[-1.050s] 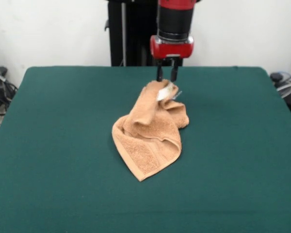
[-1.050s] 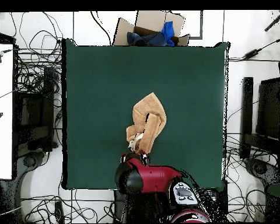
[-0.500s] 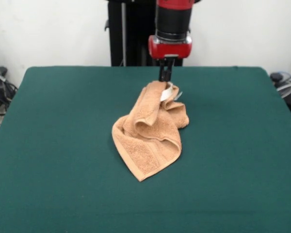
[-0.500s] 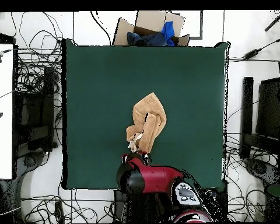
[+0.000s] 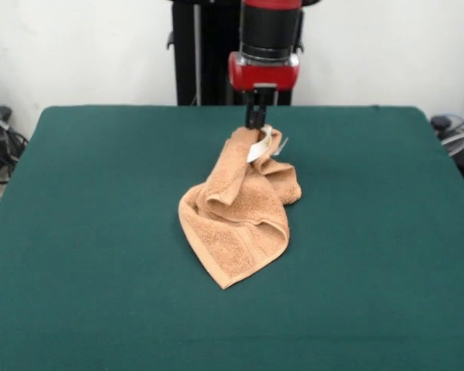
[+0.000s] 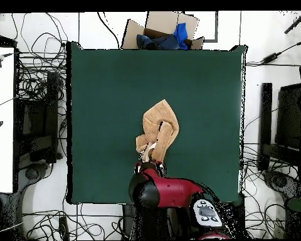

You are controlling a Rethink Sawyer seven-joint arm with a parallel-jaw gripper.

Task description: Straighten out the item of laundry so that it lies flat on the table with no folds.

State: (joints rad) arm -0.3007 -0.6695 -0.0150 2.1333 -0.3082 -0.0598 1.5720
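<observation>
Jaws [image 5: 257, 122] are pinched shut on the far end of the towel [image 5: 238, 210], right beside its white tag [image 5: 258, 146]. That end stands lifted into a peak; the rest lies crumpled and folded over itself near the middle of the table [image 5: 100, 232]. The step in hand looks like the grasp-and-lift of one edge. Next, the arm probably has to raise and drag the towel so the folds fall open, then lay it down flat.

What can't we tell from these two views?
- Overhead: gripper contact with the towel is hidden under the red arm.
- Front: the fingers look closed on the towel's top edge; the pinch itself is too small.
- White tag: any print too small.
- Towel's underside folds: hidden in both views.
</observation>
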